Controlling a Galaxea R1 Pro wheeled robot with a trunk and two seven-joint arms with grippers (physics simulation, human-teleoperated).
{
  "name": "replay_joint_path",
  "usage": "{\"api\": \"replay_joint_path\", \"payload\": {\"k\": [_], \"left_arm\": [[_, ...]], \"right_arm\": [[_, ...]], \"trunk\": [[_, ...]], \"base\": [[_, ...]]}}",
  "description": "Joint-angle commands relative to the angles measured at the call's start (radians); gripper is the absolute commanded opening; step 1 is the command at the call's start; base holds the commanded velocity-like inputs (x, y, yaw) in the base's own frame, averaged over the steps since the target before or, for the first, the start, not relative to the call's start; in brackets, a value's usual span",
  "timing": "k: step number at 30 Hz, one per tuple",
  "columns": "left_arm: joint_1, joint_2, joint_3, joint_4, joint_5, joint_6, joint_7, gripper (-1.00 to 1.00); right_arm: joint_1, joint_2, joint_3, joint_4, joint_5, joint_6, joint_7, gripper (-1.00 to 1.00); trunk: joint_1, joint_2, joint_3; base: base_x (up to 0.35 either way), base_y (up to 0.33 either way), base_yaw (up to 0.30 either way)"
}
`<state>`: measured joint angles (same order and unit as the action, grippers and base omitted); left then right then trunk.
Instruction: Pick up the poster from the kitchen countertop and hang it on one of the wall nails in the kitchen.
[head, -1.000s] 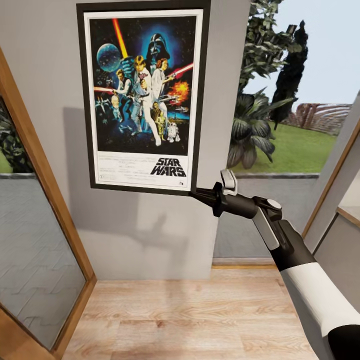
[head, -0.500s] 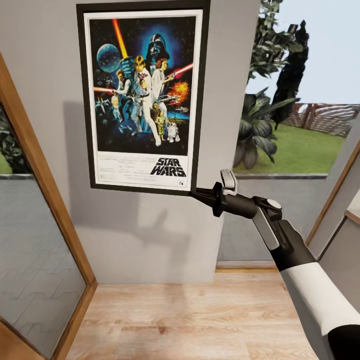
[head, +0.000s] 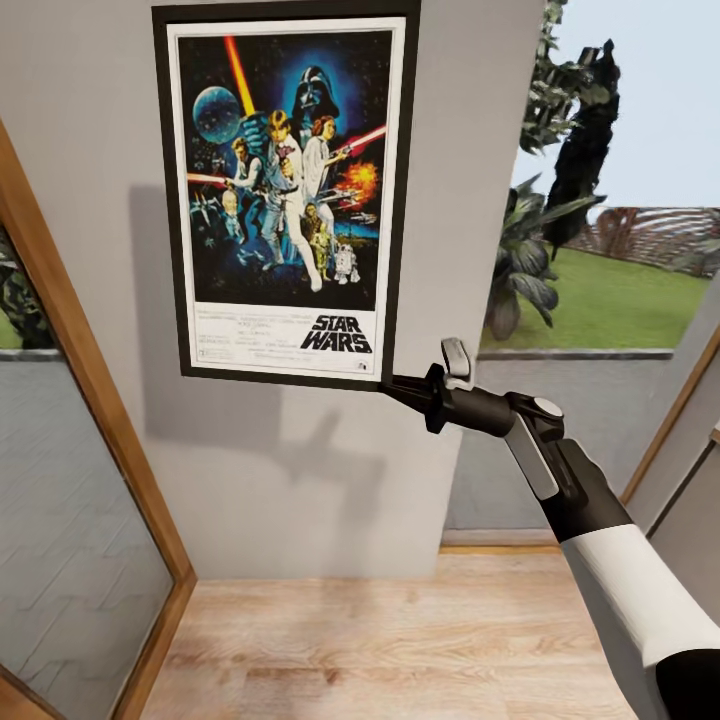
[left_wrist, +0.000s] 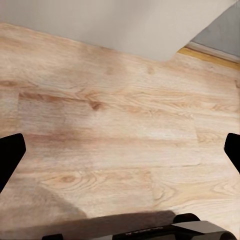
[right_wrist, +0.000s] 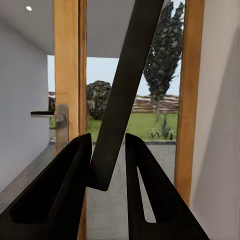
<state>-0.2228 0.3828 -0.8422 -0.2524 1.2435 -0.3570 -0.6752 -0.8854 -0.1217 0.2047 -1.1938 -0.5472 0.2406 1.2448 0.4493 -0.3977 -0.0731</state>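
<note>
The framed Star Wars poster (head: 288, 190) is upright in front of a grey wall (head: 300, 470), its top edge just under the top of the picture. My right gripper (head: 392, 385) is shut on the poster's lower right corner, with the arm reaching up from the lower right. In the right wrist view the poster's dark edge (right_wrist: 130, 75) runs slantwise between the two fingers of the right gripper (right_wrist: 108, 139). My left gripper (left_wrist: 120, 152) hangs open over the wooden floor (left_wrist: 115, 115), its black fingertips (left_wrist: 10, 157) far apart and nothing between them.
A wood-framed glass panel (head: 80, 480) leans in at the left. To the right of the wall, a glazed opening (head: 610, 290) looks onto plants and grass. Light wooden floor (head: 380, 640) lies below. A wooden door frame with a handle (right_wrist: 60, 117) stands beyond the right gripper.
The whole view has shifted: the wall's right edge and the garden behind it have slid rightwards in the picture. The poster and right arm keep their place in the view.
</note>
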Motion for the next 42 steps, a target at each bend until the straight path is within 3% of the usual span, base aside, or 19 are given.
{"api": "replay_joint_path", "payload": {"k": [1,42], "left_arm": [[-0.001,0.001,-0.008,0.000,0.008,-0.005,-0.001,1.00],[-0.001,0.001,-0.008,-0.001,0.008,-0.005,-0.002,1.00]], "right_arm": [[-0.001,-0.001,0.002,0.000,-0.010,0.011,0.001,-1.00],[-0.001,-0.001,0.002,0.000,-0.010,0.011,0.001,-1.00]], "trunk": [[0.001,-0.002,-0.002],[0.001,-0.002,-0.002]], "base": [[0.073,0.043,0.000],[0.128,0.048,0.000]]}}
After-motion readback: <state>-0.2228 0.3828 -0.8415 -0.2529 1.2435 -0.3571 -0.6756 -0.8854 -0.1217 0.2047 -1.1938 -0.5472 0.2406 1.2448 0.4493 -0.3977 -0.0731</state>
